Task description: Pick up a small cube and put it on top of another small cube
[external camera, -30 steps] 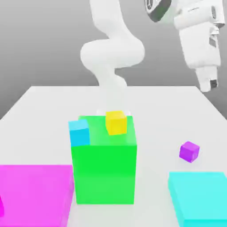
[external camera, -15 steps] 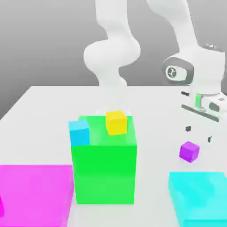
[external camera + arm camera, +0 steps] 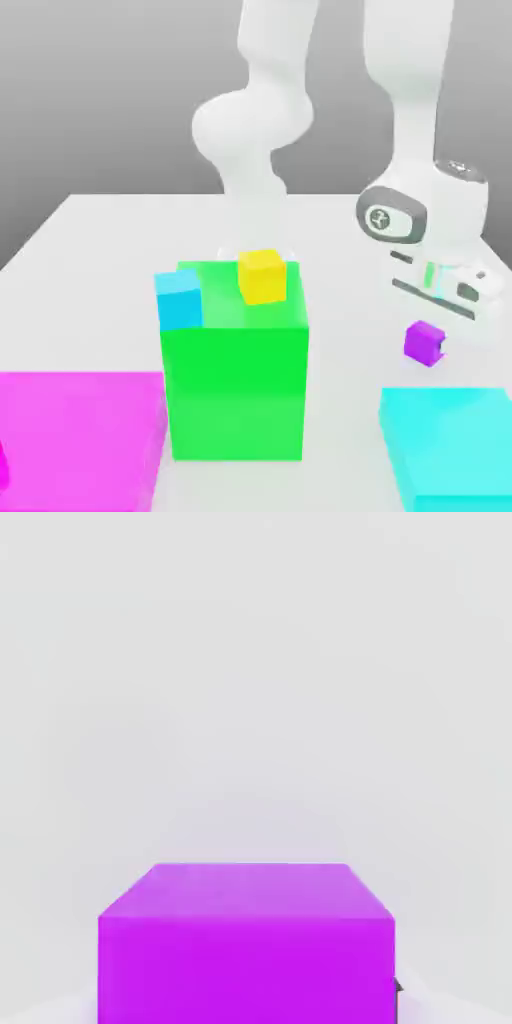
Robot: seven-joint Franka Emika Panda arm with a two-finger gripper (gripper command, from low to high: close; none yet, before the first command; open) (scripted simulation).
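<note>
The small purple cube (image 3: pixel 422 342) lies on the white table at the exterior view's right; in the hand view the cube (image 3: pixel 245 942) is very close. My gripper (image 3: pixel 431 341) has come down over it and is shut on its sides, with a dark fingertip (image 3: pixel 443 347) showing at its edge. The cube still rests on the table. On top of the big green block (image 3: pixel 235 380) sits a yellow small cube (image 3: pixel 263 276), and a light-blue small cube (image 3: pixel 179 298) sits at the block's corner on the exterior view's left.
A flat magenta block (image 3: pixel 75 435) lies at the exterior view's front left. A flat cyan block (image 3: pixel 450 450) lies at the front right, just in front of the purple cube. The arm's base rises behind the green block.
The hand dropped from high at the exterior view's right down onto the purple cube, and its open fingers closed on it. The cube turned slightly square to the fingers.
</note>
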